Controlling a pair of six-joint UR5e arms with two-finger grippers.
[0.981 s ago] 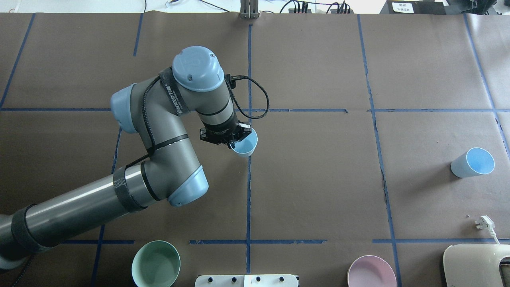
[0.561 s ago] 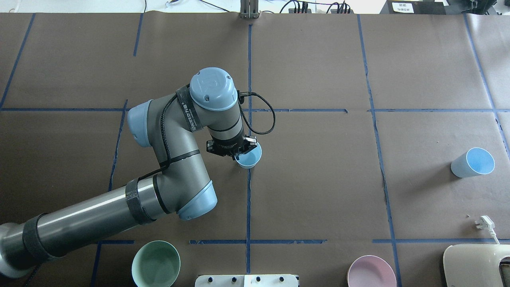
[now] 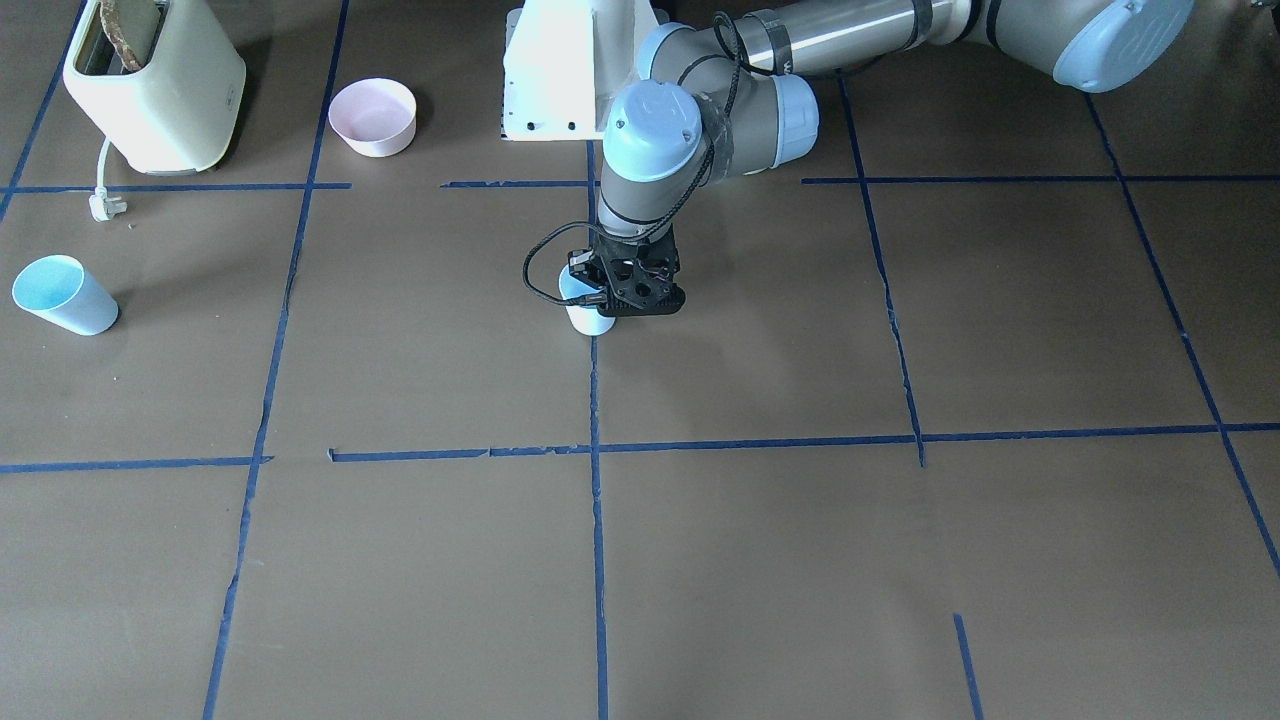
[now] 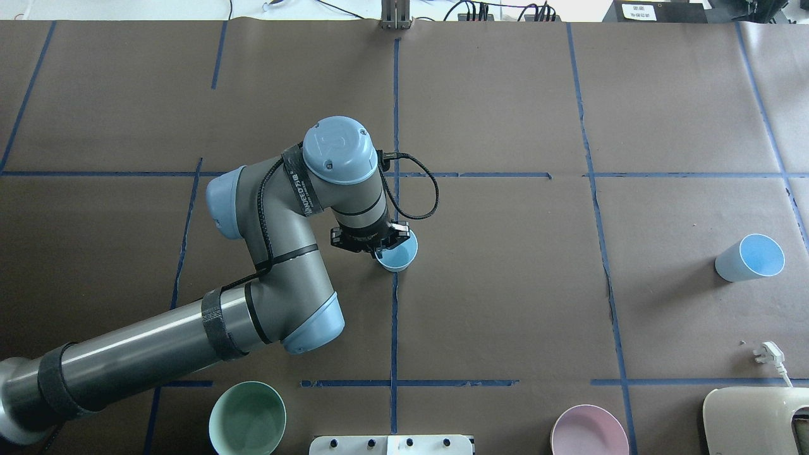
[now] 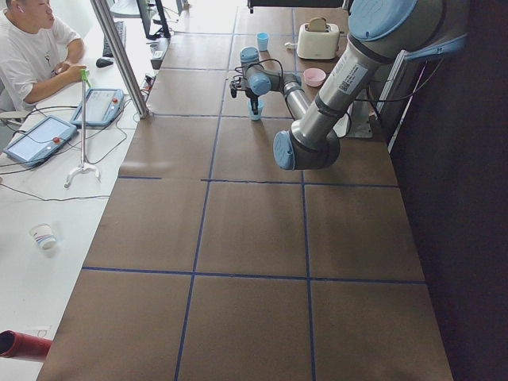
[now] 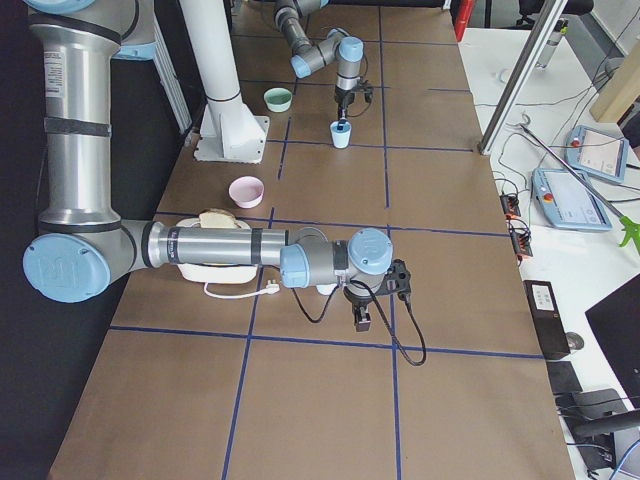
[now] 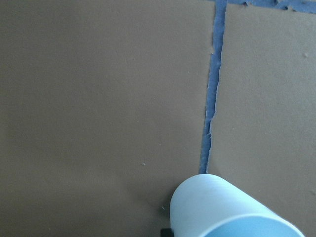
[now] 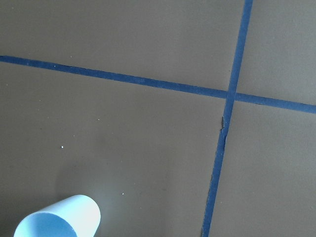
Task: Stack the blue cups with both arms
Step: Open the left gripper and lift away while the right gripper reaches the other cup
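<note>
One blue cup (image 4: 399, 257) stands upright at the table's middle, on the blue centre tape line. My left gripper (image 4: 381, 245) is shut on its rim from above. The cup also shows in the front view (image 3: 588, 320) and at the bottom of the left wrist view (image 7: 232, 207); its base looks at or just above the table. The second blue cup (image 4: 751, 258) stands alone at the far right, and also shows in the front view (image 3: 62, 294) and the right wrist view (image 8: 59, 219). My right gripper (image 6: 365, 318) hovers near it, open.
A mint-green bowl (image 4: 248, 417) and a pink bowl (image 4: 588, 431) sit near the robot's edge. A cream toaster (image 4: 755, 420) with its plug (image 4: 768, 352) is at the near right. The white pedestal (image 3: 560, 70) stands between the bowls. An operator (image 5: 32, 48) sits beyond the table.
My left arm has carried the blue cup toward the robot's side along the centre line and lowered it. The far-right cup has not moved.
</note>
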